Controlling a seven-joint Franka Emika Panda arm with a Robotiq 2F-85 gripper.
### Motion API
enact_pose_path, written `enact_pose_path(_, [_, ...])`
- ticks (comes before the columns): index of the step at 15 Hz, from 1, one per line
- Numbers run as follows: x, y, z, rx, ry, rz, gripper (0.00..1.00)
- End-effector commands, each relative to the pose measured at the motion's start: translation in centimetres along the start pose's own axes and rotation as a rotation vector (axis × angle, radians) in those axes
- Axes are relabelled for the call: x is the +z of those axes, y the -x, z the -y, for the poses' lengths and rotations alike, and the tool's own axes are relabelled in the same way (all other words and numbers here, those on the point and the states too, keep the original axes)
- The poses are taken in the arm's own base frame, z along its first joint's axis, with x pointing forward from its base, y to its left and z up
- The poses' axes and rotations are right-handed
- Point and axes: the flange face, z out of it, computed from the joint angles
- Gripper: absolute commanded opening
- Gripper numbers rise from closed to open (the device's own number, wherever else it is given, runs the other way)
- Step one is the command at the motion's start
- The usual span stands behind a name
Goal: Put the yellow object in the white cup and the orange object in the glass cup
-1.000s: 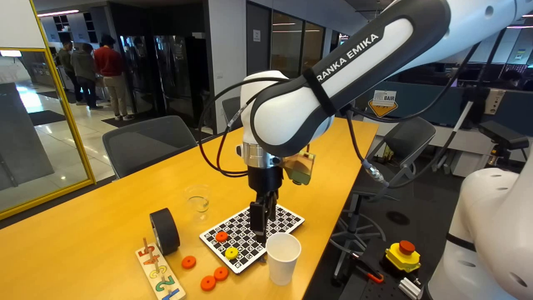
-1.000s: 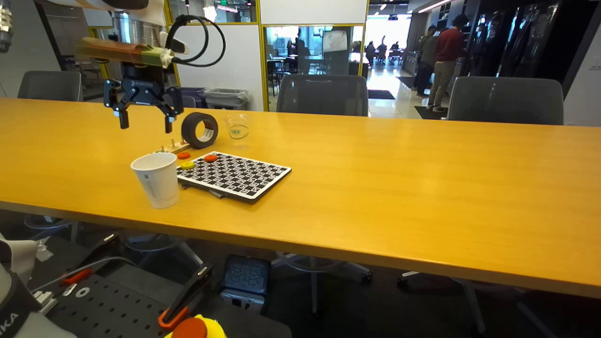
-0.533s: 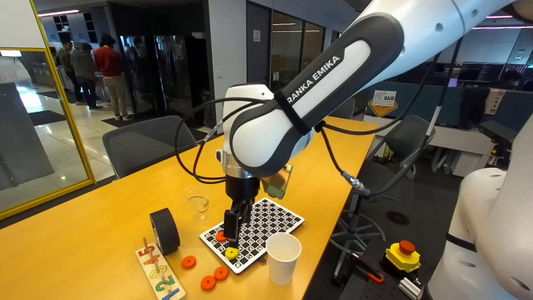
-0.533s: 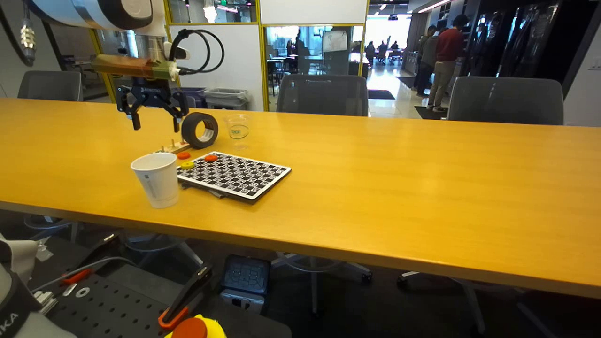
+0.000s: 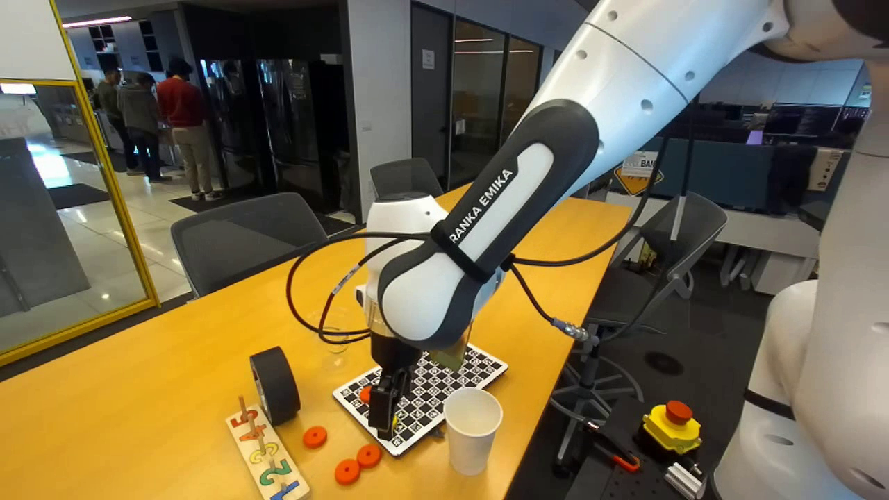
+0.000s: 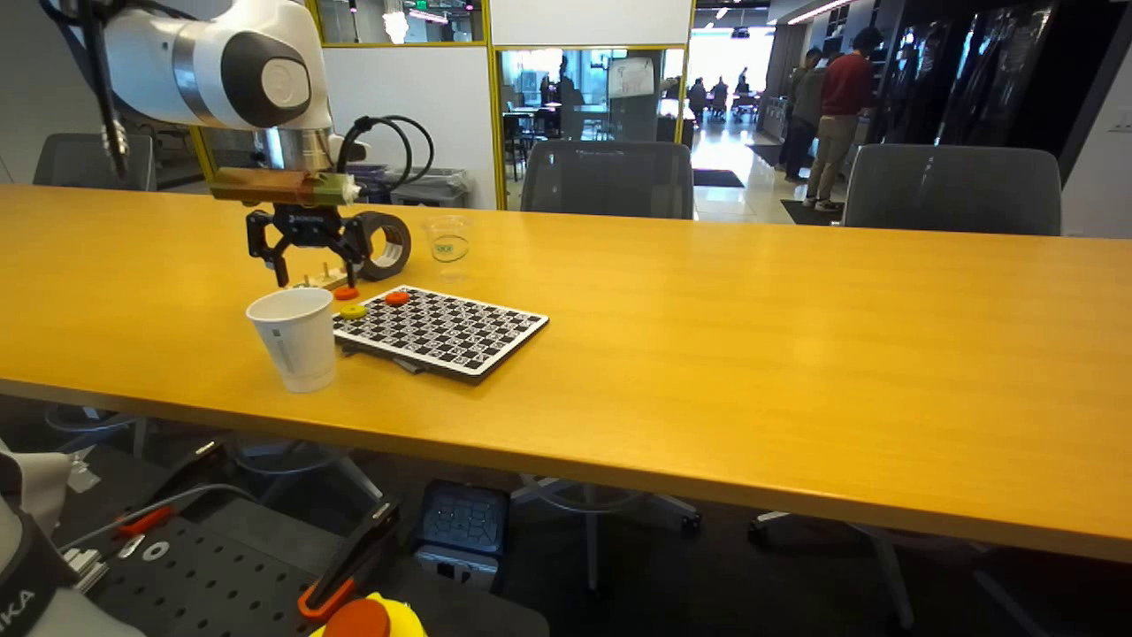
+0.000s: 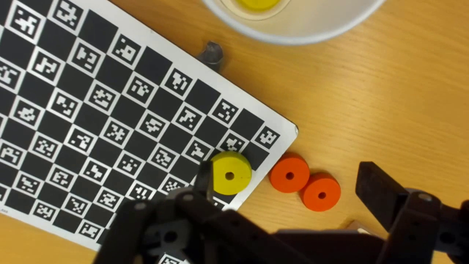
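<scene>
White cup [image 6: 296, 343] stands upright beside the checkered board [image 6: 455, 332], which bears the yellow object [image 6: 354, 311]; glass cup [image 6: 448, 249] upright beyond; jaws parted above the worktop [image 6: 707, 354].

Compared with one second ago, your end effector [image 6: 317, 281] has come down nearer to the desk [image 6: 752, 354], as both exterior views show you. In an exterior view, it has also shifted sideways in front of the checkered board [image 5: 437, 390], and it now hides most of the yellow object [image 5: 395, 421]. In an exterior view, it newly covers part of the black tape roll [image 6: 386, 221].
</scene>
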Motion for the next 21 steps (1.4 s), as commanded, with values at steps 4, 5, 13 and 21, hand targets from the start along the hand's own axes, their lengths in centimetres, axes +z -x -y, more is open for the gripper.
enact_pose_path(4, [2.9, -1.3, 0.1, -0.019, 0.05, 0.021, 1.0])
enact_pose_path(5, [3.2, -1.5, 0.0, -0.022, 0.054, 0.028, 1.0])
enact_pose_path(13, [4.8, -3.1, -0.7, -0.033, 0.062, 0.045, 1.0])
enact_pose_path(21, [5.0, -3.5, -2.0, -0.021, 0.057, 0.043, 1.0])
